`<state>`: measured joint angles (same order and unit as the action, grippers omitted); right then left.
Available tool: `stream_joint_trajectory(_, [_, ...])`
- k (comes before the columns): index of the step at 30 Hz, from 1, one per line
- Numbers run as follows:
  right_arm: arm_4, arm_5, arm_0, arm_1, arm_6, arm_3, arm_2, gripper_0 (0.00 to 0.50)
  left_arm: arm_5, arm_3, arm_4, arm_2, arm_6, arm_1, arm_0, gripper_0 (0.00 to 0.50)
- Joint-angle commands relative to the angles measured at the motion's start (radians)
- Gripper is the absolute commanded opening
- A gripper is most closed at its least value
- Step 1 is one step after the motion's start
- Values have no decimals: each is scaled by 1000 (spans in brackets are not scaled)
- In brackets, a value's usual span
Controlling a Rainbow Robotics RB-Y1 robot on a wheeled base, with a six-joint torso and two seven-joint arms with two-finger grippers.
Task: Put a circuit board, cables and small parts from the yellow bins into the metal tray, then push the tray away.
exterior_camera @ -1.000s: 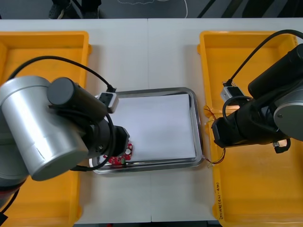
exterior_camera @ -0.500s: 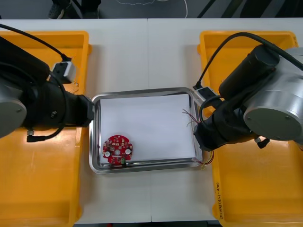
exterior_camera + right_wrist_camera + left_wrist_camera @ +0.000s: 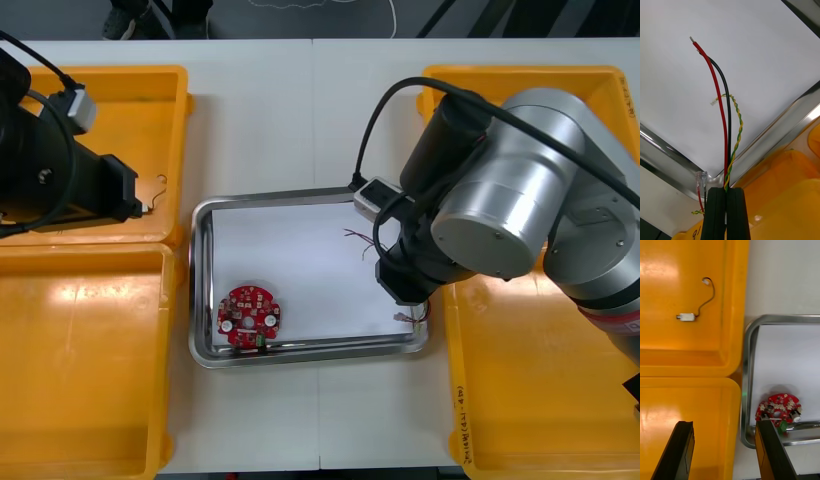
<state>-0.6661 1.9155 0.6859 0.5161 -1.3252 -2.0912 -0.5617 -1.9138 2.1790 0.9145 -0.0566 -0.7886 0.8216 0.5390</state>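
Light bench (image 3: 300, 90), metal tray (image 3: 198, 300) under our right gripper (image 3: 727, 193), clamped on the cables (image 3: 729, 131): we should lower, tails inside the rim, then release. Left gripper (image 3: 723, 425) hovers spread over a yellow bin (image 3: 696, 397).

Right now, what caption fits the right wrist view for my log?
Right tool shut on cables, their free ends over the tray.

light table (image 3: 262, 110) carries metal tray (image 3: 197, 290) between yellow bins (image 3: 150, 120)
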Motion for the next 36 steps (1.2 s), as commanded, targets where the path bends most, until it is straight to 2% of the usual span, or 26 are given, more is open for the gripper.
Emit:
stream_joint_trajectory(1, [43,4,55,-30,-109,2,-60,0,-6,-70,14,37,-31,76,59,472])
stream_joint_trajectory(10, [62,-49,61,-65,-312,53,-78,0,-6,-260,17,63,-112,116,105,472])
stream_joint_trajectory(17, [102,-112,61,-90,-414,86,-118,0,1,-366,20,63,-150,142,128,473])
stream_joint_trajectory(23, [151,-173,61,-96,-454,91,-216,0,56,-458,1,61,-216,148,153,499])
stream_joint_trajectory(31, [168,-257,70,-96,-497,142,-305,0,130,-594,-2,61,-362,149,174,500])
stream_joint_trajectory(36, [187,-282,73,-103,-600,174,-311,0,180,-671,-14,46,-434,149,185,500])
